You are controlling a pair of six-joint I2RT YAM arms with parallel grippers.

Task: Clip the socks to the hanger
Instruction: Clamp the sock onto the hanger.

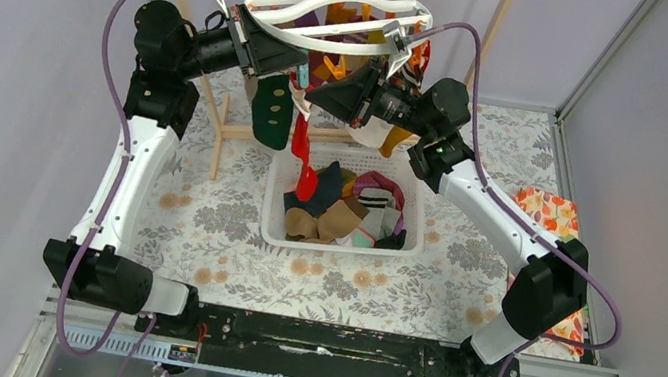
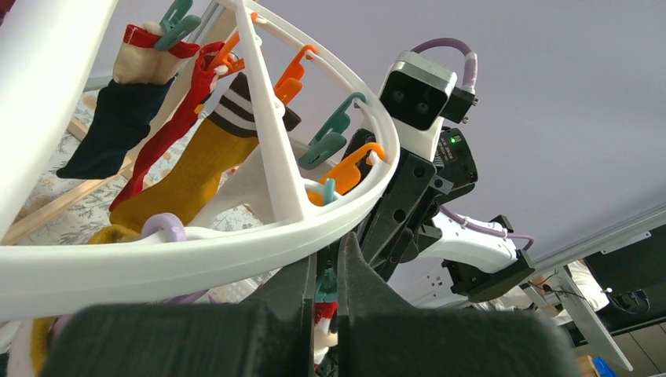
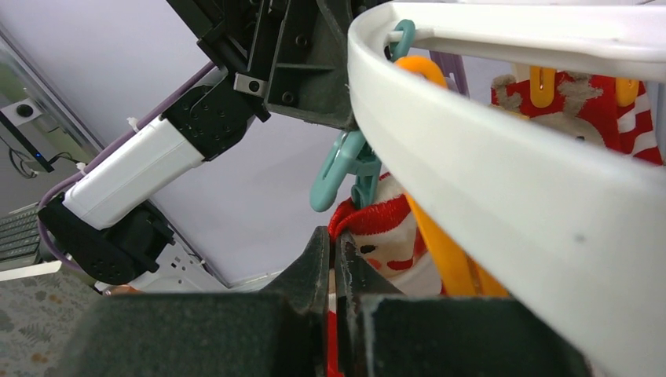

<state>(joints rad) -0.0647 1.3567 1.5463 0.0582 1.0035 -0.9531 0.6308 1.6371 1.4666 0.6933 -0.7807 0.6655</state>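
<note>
We see a white ring hanger (image 2: 196, 255) hanging above a floral worktop (image 1: 202, 228), with both arms reaching up to its near rim. The left end effector (image 2: 330, 250) is narrow, its fingers pinching a teal clip (image 2: 326, 279) that dangles under the rim. The right end effector (image 3: 331, 233) is almost closed on the cuff of a red-and-white Santa sock (image 3: 385, 236), held just below the clip; we cannot tell whether the clip grips the cuff. Other socks hang from orange and teal clips around the ring, among them a green dotted sock (image 1: 271, 110) on the left. Under the hanger, a white basket (image 1: 274, 189) stands on the worktop, holding a heap of socks (image 1: 342, 210).
</note>
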